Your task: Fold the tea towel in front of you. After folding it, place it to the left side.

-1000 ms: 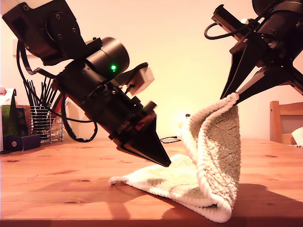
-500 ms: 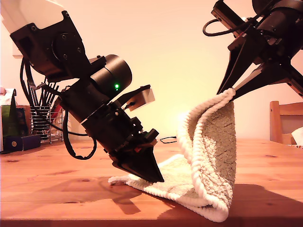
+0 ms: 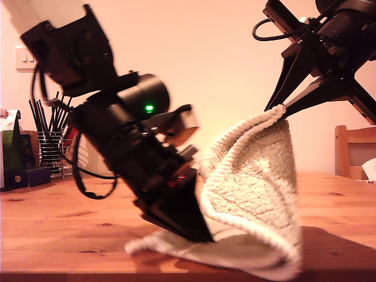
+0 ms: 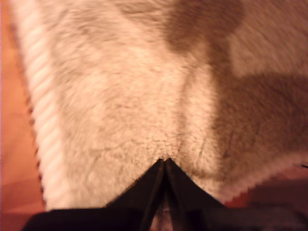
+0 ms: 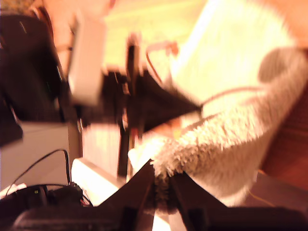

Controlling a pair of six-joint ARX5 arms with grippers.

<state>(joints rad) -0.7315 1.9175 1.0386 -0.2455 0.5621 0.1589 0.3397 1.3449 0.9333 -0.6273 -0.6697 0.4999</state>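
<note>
Two pincers sharing one soft towel, mid-fold

My first gripper (image 4: 163,161), its pincer closed to a point, is pressing the tea towel (image 3: 252,194) flat near the bench's (image 3: 59,223) front edge, while my second gripper (image 3: 281,110) is pinching the ribbed hem shut and holding it aloft. The cloth is draping limply: light, thick and floppy, so the hem and corners look the surest places to take hold.

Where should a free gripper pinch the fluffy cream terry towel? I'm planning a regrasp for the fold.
Take the ribbed, rope-like hem of the cream terry tea towel where it lies flat on the wooden table, coming in low from the exterior view's left: that edge is exposed and firmer than the fluffy pile.
</note>
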